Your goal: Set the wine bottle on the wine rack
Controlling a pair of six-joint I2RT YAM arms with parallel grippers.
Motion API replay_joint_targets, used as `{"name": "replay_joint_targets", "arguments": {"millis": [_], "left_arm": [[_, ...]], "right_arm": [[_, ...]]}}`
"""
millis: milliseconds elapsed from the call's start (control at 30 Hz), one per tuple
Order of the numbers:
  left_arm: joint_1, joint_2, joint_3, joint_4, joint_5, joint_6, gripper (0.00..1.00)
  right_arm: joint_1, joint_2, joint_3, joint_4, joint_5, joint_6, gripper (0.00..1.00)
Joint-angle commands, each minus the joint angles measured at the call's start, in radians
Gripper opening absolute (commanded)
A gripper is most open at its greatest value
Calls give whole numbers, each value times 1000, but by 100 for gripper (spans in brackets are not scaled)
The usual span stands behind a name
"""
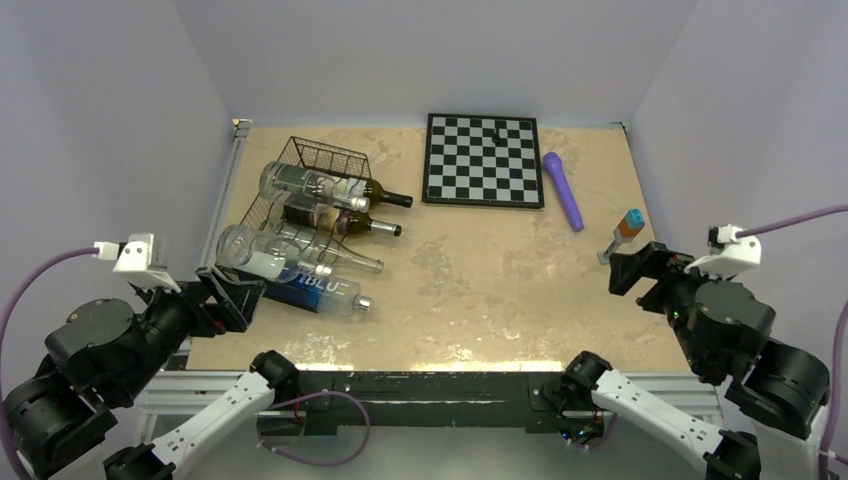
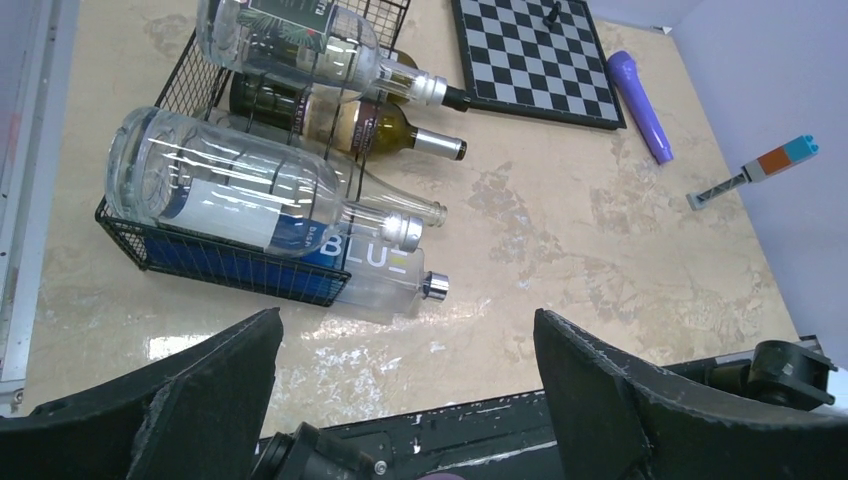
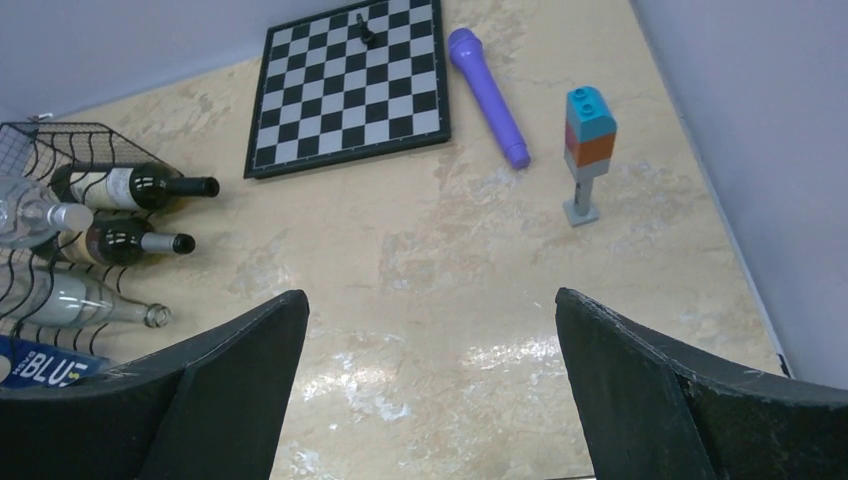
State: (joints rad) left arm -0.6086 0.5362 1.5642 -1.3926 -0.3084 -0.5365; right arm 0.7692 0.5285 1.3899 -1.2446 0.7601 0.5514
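You never get the whole wine rack (image 1: 325, 157) in one view. From above, the jaws of the left arm (image 1: 110, 345) cover its near corner. In the right wrist view it is cut off at the left edge.

Two dark wine bottles lie on their sides in the rack, necks pointing right. The cream-label wine bottle (image 2: 350, 122) shows almost whole. The back wine bottle (image 2: 440, 92) is partly hidden under a clear bottle (image 2: 290, 40) stacked on top, but you still see its pale label and neck.

A larger clear bottle (image 2: 230, 190) lies over the near lanes. It covers most of a slim clear bottle (image 2: 400, 203) and part of the lettering on a blue-label bottle (image 2: 385, 275), whose cap pokes past the rack's end.

A small dark piece (image 3: 367, 30) stands on the chessboard (image 3: 345, 95), too small for you to tell which piece it is. A purple stick (image 3: 488, 95) lies just right of the board. A block tower (image 3: 588, 150) stands near the right edge of the counter (image 1: 480, 290).

Your left arm is folded low at the near left corner, wrist angled toward the rack. Its jaws are spread wide and empty, just beside the rack's near side. Your right arm (image 1: 735, 325) is folded the same way at the near right corner. Its jaws are also spread wide and empty, over bare counter near the block tower and well apart from the bottles.
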Motion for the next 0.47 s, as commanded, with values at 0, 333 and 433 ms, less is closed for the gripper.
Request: {"name": "replay_joint_targets", "arguments": {"millis": [0, 333, 433], "left_arm": [[5, -17, 43, -13, -26, -26, 99], [6, 40, 86, -12, -82, -33, 99], [5, 82, 115, -43, -112, -40, 99]], "right_arm": [[-3, -28, 53, -73, 97, -17, 99], [-2, -48, 65, -54, 102, -32, 99], [-3, -46, 66, -63, 106, -10, 98]]}}
